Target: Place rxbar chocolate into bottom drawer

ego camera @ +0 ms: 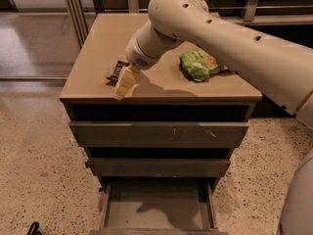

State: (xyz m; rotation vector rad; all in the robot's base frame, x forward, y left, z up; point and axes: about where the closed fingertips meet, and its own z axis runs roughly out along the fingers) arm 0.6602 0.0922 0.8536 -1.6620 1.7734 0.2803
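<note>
The rxbar chocolate point(117, 71), a small black wrapper with white lettering, lies near the front left of the cabinet top point(98, 43). My gripper point(124, 82) hangs from the big cream arm just right of the bar, over the cabinet's front edge, touching or almost touching the bar. The bottom drawer point(156, 207) is pulled out below, showing a plain grey floor with the arm's shadow on it and nothing else.
A crinkled green snack bag point(198, 64) lies on the right half of the cabinet top. The two upper drawers point(159, 133) are shut. The arm's thick link point(234, 43) spans the right side of the view. Speckled floor point(39, 170) surrounds the cabinet.
</note>
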